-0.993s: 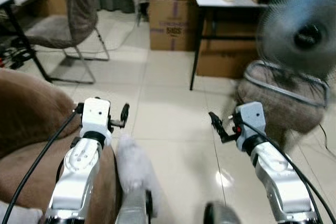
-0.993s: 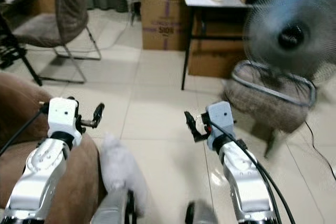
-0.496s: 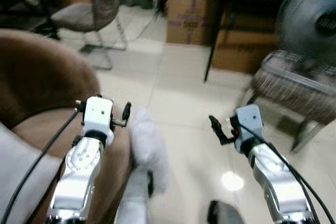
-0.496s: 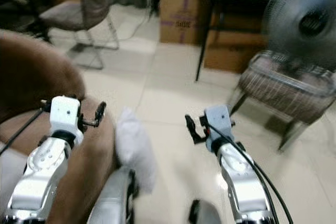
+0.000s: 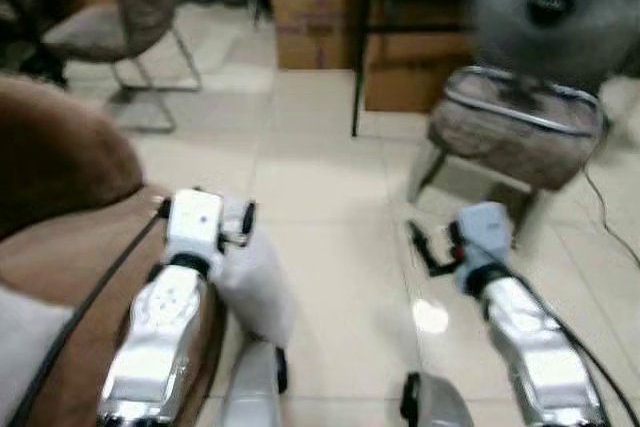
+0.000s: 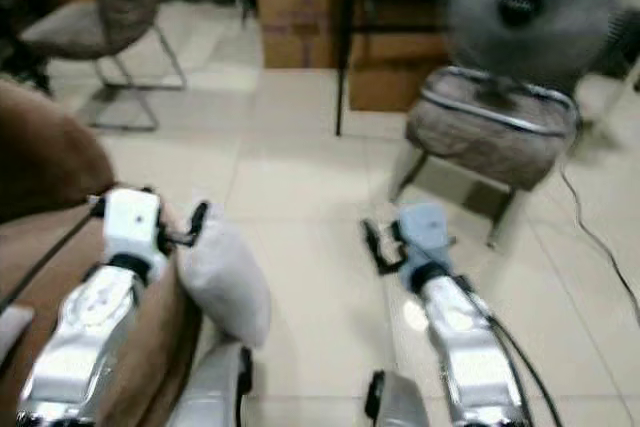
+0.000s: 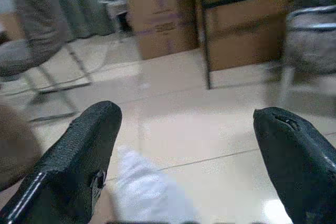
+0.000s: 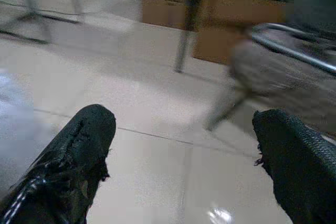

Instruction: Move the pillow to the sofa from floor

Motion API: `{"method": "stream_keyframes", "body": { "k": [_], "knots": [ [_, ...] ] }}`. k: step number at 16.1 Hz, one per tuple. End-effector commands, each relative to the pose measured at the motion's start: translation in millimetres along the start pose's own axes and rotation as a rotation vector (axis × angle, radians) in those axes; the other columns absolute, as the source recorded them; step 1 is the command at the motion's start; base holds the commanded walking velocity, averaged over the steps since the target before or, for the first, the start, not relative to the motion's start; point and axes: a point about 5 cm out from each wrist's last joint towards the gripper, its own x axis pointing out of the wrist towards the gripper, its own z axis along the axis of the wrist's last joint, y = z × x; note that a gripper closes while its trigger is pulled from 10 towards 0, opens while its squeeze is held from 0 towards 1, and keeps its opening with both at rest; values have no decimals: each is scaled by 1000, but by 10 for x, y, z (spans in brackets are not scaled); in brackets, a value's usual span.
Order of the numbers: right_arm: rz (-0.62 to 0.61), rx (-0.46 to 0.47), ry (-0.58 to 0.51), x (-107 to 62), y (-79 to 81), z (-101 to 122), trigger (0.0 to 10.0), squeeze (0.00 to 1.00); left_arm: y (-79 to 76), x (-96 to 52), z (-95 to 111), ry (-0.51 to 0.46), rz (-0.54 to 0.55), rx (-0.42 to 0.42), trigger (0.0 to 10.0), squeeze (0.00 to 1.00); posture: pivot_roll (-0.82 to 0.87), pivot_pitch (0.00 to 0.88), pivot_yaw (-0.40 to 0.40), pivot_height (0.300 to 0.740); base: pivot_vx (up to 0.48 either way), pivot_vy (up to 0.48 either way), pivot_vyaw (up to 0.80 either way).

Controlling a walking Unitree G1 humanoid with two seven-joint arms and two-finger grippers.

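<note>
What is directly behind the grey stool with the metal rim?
A fan stands on the stool, with cardboard boxes further back. The fan's base rests on the stool's seat.

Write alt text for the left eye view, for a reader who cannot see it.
A white pillow lies on the tiled floor against the brown sofa, beside the open left gripper. The open right gripper is held over bare tiles, with a fan and stool beyond.
</note>
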Motion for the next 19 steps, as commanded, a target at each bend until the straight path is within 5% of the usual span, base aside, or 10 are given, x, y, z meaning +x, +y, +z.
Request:
{"method": "stream_keyframes", "body": {
  "k": [1,14,19],
  "knots": [
    [24,16,-49,17,50,108,10000,0,78,-12,-19,16,20,8,10000,506,76,0,22,625,0,0,0],
    [34,40,-57,79,28,215,10000,0,72,-4,-9,1,41,-5,10000,494,75,0,1,730,0,0,0],
    [18,-32,-55,99,30,216,10000,0,82,-16,9,-19,62,0,10000,518,73,0,-7,740,0,-88,0]
  ]
}}
